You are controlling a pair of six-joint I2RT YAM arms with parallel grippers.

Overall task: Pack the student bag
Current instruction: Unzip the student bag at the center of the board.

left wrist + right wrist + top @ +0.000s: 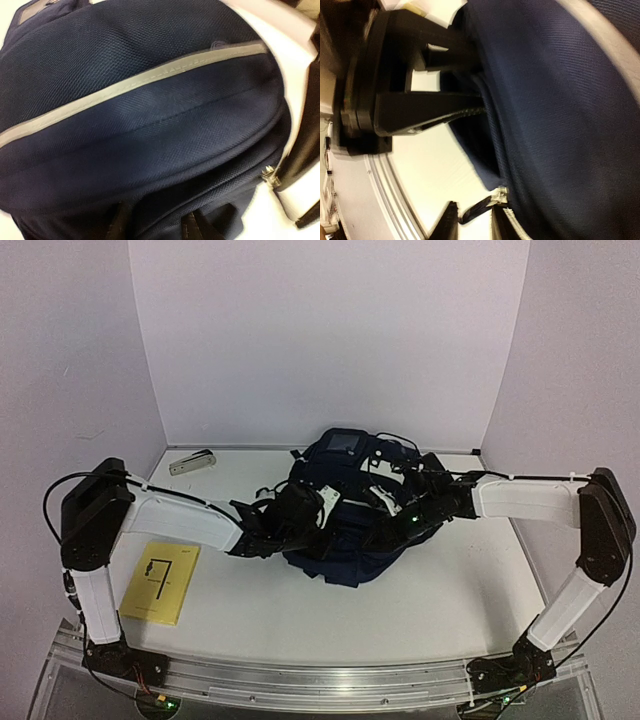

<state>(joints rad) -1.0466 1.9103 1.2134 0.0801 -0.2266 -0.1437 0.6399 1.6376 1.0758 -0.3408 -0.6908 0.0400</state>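
Note:
The student bag [345, 525], dark navy with a pale grey strip [135, 82], lies in the middle of the table. My left gripper [300, 515] is at its left side. In the left wrist view its dark fingers [120, 222] stand apart against navy fabric [155, 215]. My right gripper [395, 527] is at the bag's right front edge. Its fingertips [447, 222] stand narrowly apart, with the black zip pull [476, 212] spanning the gap from the metal slider [500, 196].
A yellow book [160, 582] lies flat at the front left. A small grey and white item [192, 462] lies at the back left near the wall. White walls close the table [300, 620] at the back and sides.

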